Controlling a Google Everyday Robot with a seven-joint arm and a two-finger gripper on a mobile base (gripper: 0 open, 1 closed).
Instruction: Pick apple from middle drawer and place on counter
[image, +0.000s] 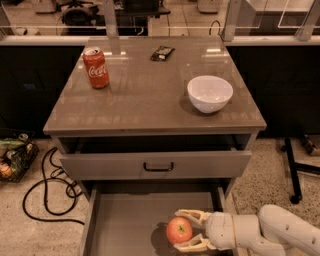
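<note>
The apple (179, 230) is small, round and red with a yellowish patch. My gripper (183, 230) is shut on it, one finger above and one below. The white arm comes in from the lower right. The apple is held over the right part of the open middle drawer (125, 220), a grey tray with a bare floor, and casts a shadow on it. The glossy grey-brown counter (150, 95) lies above, behind the drawers.
On the counter stand a red soda can (96, 67) at the back left, a white bowl (210, 93) at the right and a small dark packet (162, 52) at the back. The top drawer front (155, 165) juts out slightly. Cables (45, 195) lie on the floor at left.
</note>
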